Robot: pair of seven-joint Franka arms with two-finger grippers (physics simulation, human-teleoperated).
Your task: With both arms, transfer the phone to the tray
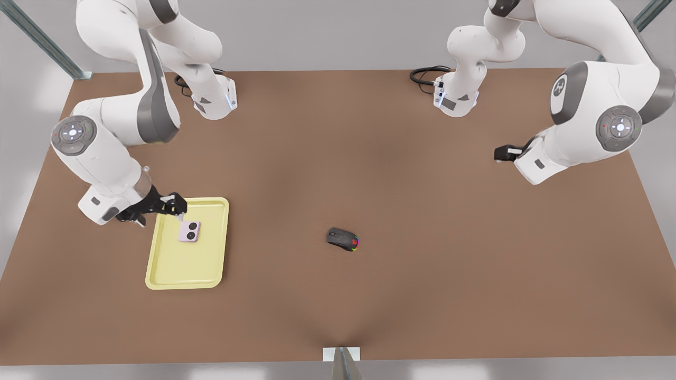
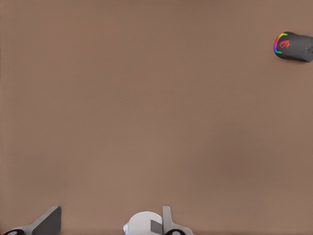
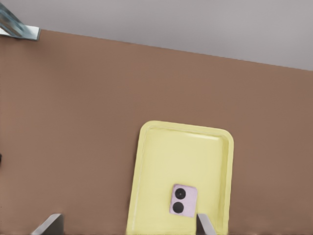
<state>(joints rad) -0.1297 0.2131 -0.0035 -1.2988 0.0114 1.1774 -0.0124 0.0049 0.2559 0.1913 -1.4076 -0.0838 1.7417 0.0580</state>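
At the lower left of the front view, the pale yellow tray (image 1: 165,274) lies flat on the brown tabletop (image 1: 338,158), and the pink phone (image 1: 189,231) rests inside it near its upper end, camera circles facing up. The right claw (image 1: 178,210) hangs over the tray's upper left corner, just beside the phone; in the right wrist view its two fingertips (image 3: 204,224) stand wide apart with nothing between them, one tip close to the phone (image 3: 183,200) on the tray (image 3: 151,171). At the right of the front view, the left claw (image 1: 506,153) waits above bare tabletop, well apart from the tray; its fingers (image 2: 49,221) are spread and empty. A black mouse (image 1: 343,239) with coloured lights sits near the tabletop's middle.
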